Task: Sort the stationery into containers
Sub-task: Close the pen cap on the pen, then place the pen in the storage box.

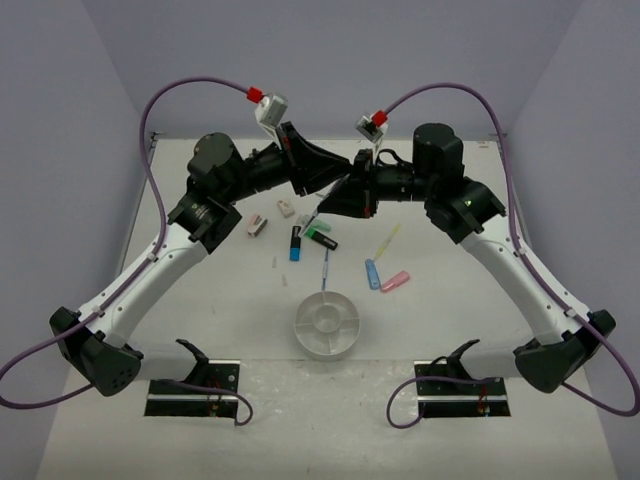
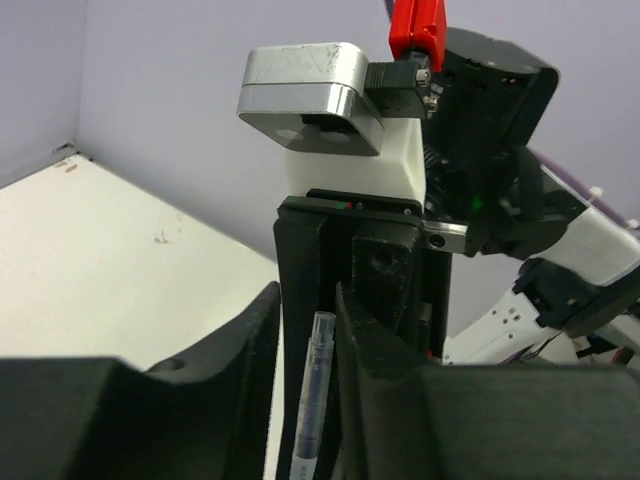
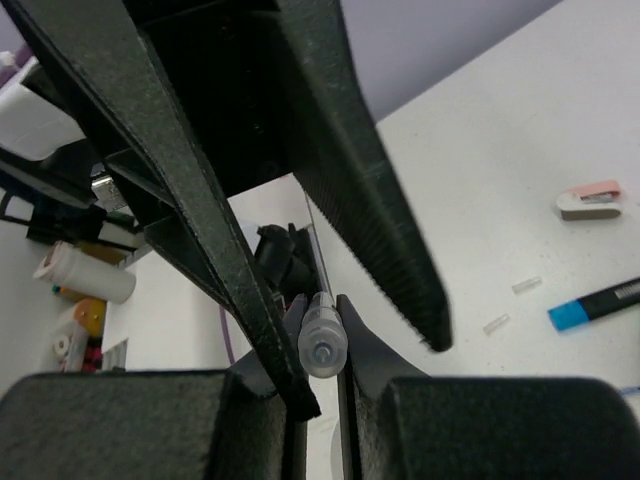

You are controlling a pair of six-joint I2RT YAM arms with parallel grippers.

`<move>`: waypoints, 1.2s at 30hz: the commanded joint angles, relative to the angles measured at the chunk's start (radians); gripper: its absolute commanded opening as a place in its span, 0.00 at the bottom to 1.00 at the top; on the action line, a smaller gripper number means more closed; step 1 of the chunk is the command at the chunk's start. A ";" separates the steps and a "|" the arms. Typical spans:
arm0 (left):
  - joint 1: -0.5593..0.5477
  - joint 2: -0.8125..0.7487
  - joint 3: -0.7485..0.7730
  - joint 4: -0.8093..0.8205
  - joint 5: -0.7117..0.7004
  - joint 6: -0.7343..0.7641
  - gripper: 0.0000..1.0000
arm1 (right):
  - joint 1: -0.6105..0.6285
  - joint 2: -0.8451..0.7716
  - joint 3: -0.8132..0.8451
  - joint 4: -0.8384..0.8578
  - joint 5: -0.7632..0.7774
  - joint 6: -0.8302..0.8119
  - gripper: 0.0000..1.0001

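Nearest to the arm bases, the round white dish (image 1: 296, 330) is set on the surface (image 1: 250, 300), and no item is seen in its wedges. Just past the dish a blue pen (image 1: 326, 267) is laid, with a blue highlighter (image 1: 372, 273) and a pink highlighter (image 1: 396, 281) side by side to its right. A yellow pen (image 1: 388, 240) is found a little farther back. More to the left, a second blue highlighter (image 1: 296, 244) and a green highlighter (image 1: 320, 237) are laid close together, and a small stapler and a small eraser are seen beyond them.

Farthest back, up in the air, the two grippers are found tip to tip. A clear grey pen (image 3: 322, 343) is pinched tight in the jaws of the right gripper (image 1: 325, 207). Its round end is seen between them in the right wrist view. The jaws of the left gripper (image 1: 345, 180) are spread apart on both sides of the same pen, and no squeeze from them can be made out.

The pen is judged to be light, thin and stiff, with a smooth skin that may slip or roll. It is best held across the middle of its body, so that it is not tipped by its own weight. A soft grip is likely enough. A long thing like this may not lie flat in a wedge, so it should be lowered slowly.
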 commanded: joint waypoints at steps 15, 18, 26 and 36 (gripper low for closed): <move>-0.028 -0.223 0.065 -0.526 -0.839 0.127 1.00 | 0.062 -0.287 -0.466 0.040 0.267 -0.092 0.00; -0.020 -0.217 0.046 -0.608 -0.866 0.124 1.00 | 0.090 -0.331 -0.511 0.028 0.296 -0.089 0.00; 0.056 -0.167 -0.058 -0.687 -0.776 0.074 1.00 | 0.195 -0.295 -0.569 0.004 0.464 -0.124 0.00; 0.092 -0.164 -0.110 -0.691 -0.743 0.087 1.00 | 0.284 -0.210 -0.584 -0.015 0.522 -0.163 0.00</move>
